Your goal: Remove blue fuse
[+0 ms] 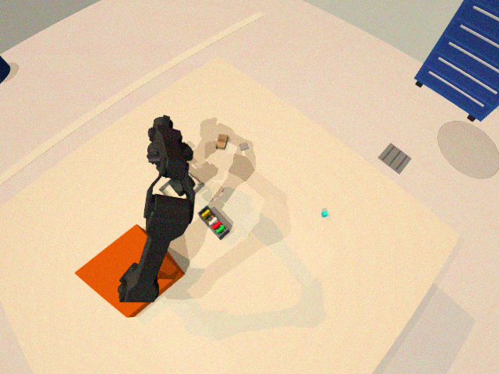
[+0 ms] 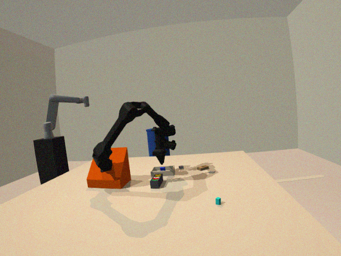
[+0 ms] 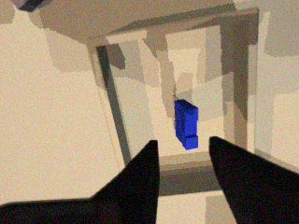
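My gripper [image 2: 161,163] [image 3: 183,146] is open, its fingertips apart above the tray [image 1: 198,180] [image 2: 168,173] [image 3: 252,93]. The blue fuse [image 2: 162,168] [image 3: 187,122] is free of the fingers, below the tips and within the tray's outline; whether it rests on the tray floor is hard to tell. In the top view the arm hides the fuse and part of the tray. The dark fuse block [image 1: 225,223] [image 2: 155,184] stands beside the tray, holding a yellow fuse [image 1: 206,213] and white, red and green ones. The gripper is apart from the block.
The arm stands on an orange block [image 1: 112,267] [image 2: 119,161]. A brown block [image 1: 221,141] [image 2: 203,167] and a flat grey piece [image 1: 243,146] [image 2: 211,172] lie beyond the tray. A small dark cube [image 2: 181,167] is near the tray; a teal cube [image 1: 324,213] [image 2: 218,201] is farther off.
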Controlling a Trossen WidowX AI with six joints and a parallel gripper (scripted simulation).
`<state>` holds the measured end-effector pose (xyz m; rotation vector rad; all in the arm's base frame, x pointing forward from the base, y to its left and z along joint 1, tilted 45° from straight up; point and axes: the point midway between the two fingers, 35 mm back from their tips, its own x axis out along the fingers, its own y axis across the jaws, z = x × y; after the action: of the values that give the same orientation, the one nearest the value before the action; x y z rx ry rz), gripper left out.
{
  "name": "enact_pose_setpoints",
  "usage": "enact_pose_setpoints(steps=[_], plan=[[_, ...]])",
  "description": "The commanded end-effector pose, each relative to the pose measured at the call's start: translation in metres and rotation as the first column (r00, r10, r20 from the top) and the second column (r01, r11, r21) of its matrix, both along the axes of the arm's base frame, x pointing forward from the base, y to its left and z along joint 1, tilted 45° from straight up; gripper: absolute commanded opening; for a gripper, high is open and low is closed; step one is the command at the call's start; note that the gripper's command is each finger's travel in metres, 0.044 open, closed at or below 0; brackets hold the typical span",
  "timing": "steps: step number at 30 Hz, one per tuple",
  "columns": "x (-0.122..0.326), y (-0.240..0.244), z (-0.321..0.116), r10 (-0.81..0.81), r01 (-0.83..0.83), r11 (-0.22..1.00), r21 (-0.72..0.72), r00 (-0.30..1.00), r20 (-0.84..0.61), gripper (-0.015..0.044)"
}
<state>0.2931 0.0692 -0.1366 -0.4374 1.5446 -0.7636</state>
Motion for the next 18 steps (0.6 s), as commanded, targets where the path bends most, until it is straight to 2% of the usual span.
enact_pose_setpoints(steps=[1,5,9,18], plan=[[0.000,0.000,0.000,-0.001,0.001,1.000,0.000,1.000,0.000,0.0236],[0.001,0.002,0.002,0.000,0.000,1.000,0.000,1.000,0.000,0.0330],[0.004,0.025,0.027,0.004,-0.004,1.000,-0.004,1.000,-0.006,0.0330],[0.004,0.025,0.027,0.004,-0.004,1.000,-0.004,1.000,-0.006,0.0330]])
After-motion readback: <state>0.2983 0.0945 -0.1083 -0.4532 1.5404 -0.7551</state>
